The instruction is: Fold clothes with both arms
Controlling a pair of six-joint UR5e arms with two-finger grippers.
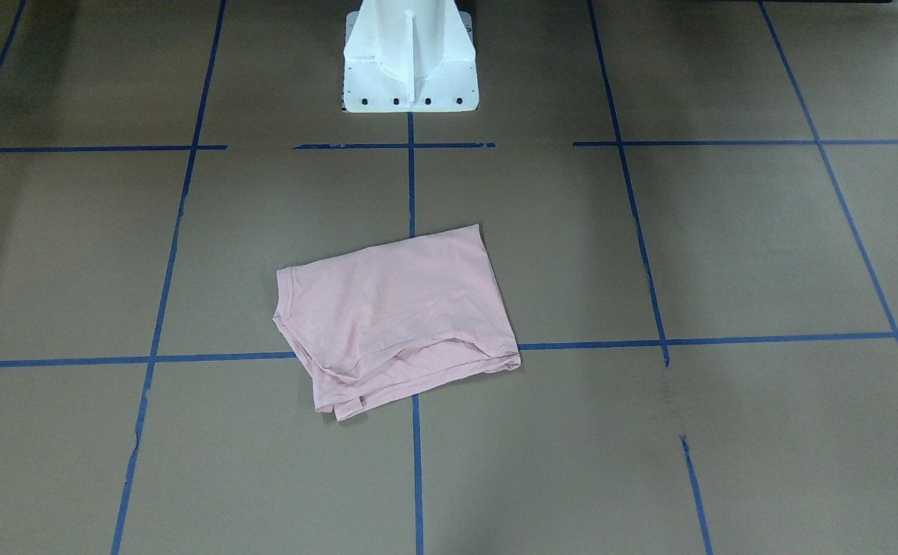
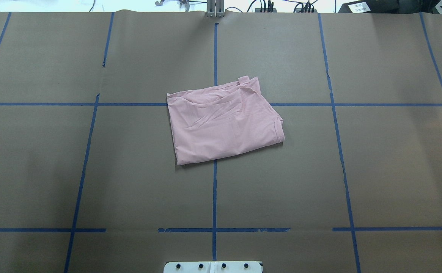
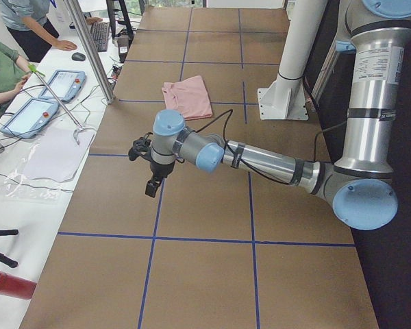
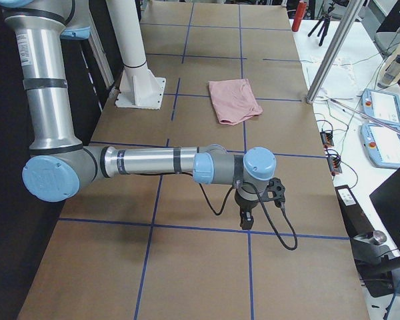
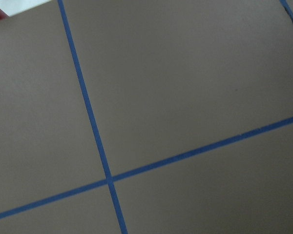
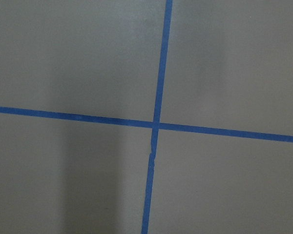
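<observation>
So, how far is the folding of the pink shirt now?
Looks done: the T-shirt lies folded into a compact rectangle, plain side up. In hand: nothing; the left gripper and right gripper hang well away from it. Left: perhaps tidying its uneven far edge.

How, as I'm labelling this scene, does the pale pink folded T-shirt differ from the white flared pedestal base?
The pale pink folded fabric T-shirt is soft, rumpled and lies flat; the white flared pedestal base is rigid and stands upright. The T-shirt lies mid-table, covering a tape crossing; the pedestal base stands at the robot's edge. Both rest on the brown paper-covered table, along the central blue tape line.
</observation>
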